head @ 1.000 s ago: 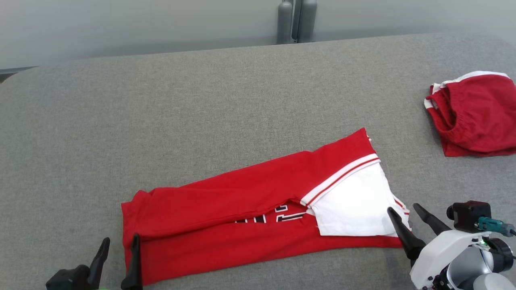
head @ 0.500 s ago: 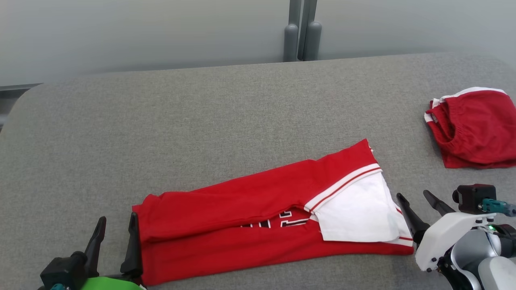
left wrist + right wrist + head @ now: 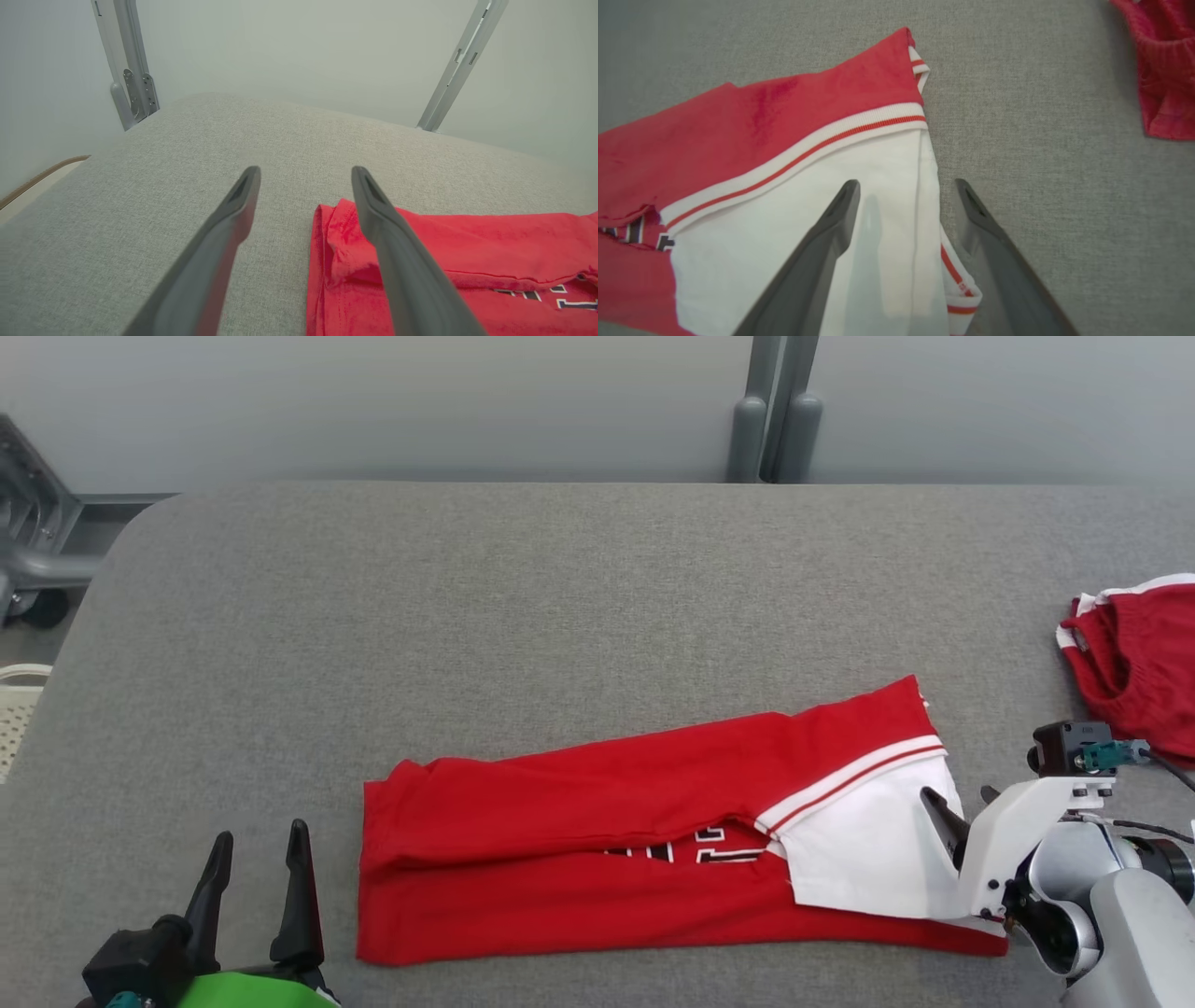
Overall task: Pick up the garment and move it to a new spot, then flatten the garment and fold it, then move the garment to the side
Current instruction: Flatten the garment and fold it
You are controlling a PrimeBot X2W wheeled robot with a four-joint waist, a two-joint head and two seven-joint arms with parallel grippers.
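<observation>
On table (image 3: 467,616), toward front: long half-folded garment (image 3: 597,859). Left gripper (image 3: 260,833) spread wide, empty, just beside red end. Right gripper (image 3: 960,795) spread wide, empty, straddling white end's edge. Best next: pinch both ends through all layers, lift level, fold across.

Folded garment (image 3: 560,803) on gray tbl (image 3: 467,597)

A grey fabric-covered table (image 3: 467,607) carries a folded red-and-white garment (image 3: 597,831); well right of it lie bunched red shorts (image 3: 1134,658).
</observation>
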